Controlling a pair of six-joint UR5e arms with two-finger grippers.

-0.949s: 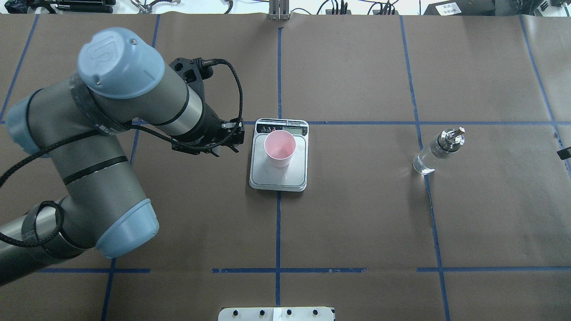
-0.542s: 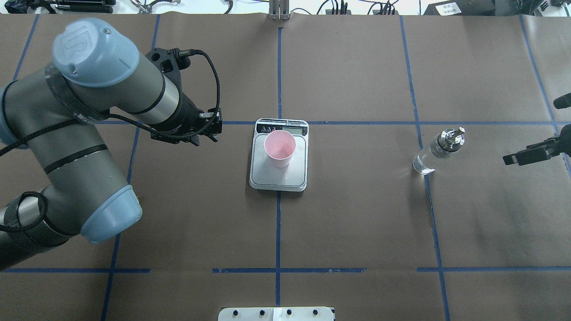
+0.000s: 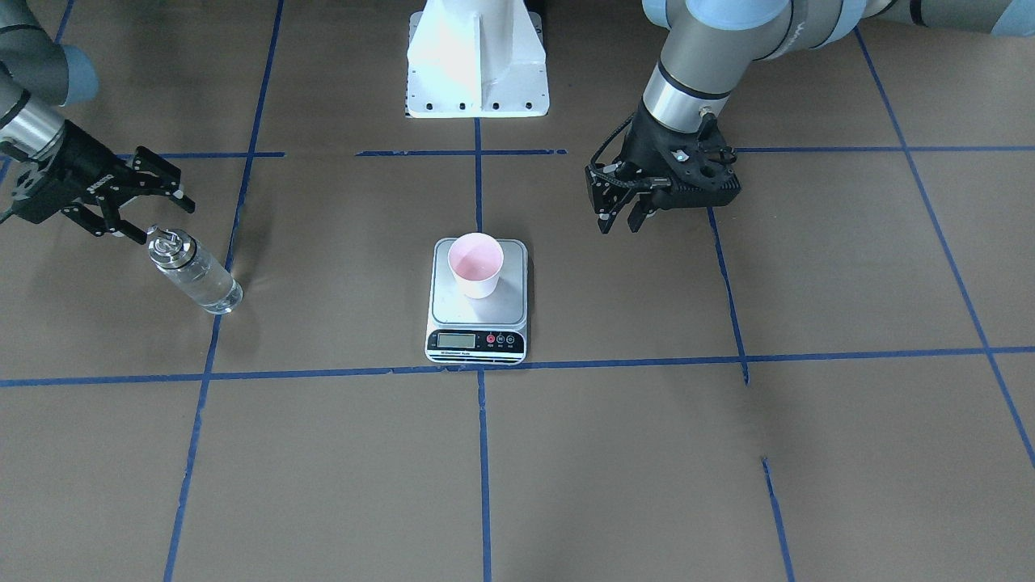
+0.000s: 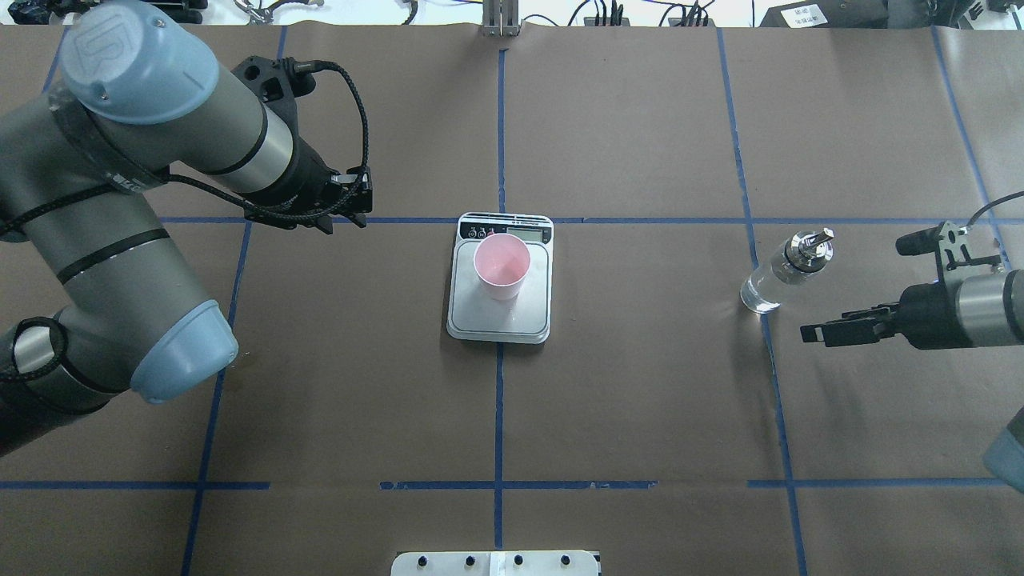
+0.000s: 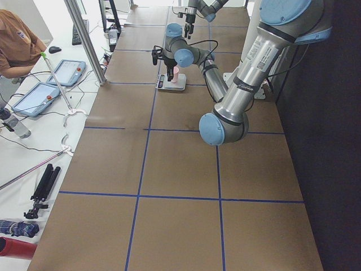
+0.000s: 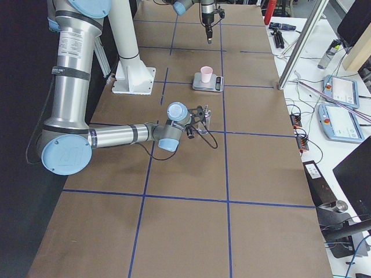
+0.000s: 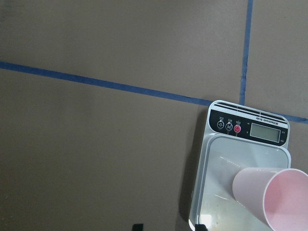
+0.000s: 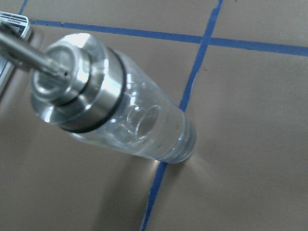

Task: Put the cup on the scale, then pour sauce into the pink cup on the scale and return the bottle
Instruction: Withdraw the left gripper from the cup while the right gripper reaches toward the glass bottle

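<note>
The pink cup [image 4: 502, 266] stands upright on the scale [image 4: 500, 328], also in the front view [image 3: 476, 264] and the left wrist view [image 7: 269, 197]. The clear glass bottle [image 4: 780, 272] with its silver spout cap stands on the table to the right, holding clear sauce [image 8: 144, 130]. My left gripper [image 4: 342, 225] is open and empty, left of the scale and apart from it [image 3: 620, 224]. My right gripper [image 3: 164, 218] is open and empty, close beside the bottle [image 3: 198, 279] near its cap, not touching it [image 4: 810, 331].
Brown paper with blue tape lines covers the table. The white robot base plate [image 3: 477, 65] sits at the robot's edge. Tablets, cables and a seated person [image 5: 17, 39] are on a side table beyond the far edge.
My left arm has moved further left and away from the scale, with the cup still on it. My right arm has come in from the right edge toward the bottle.
</note>
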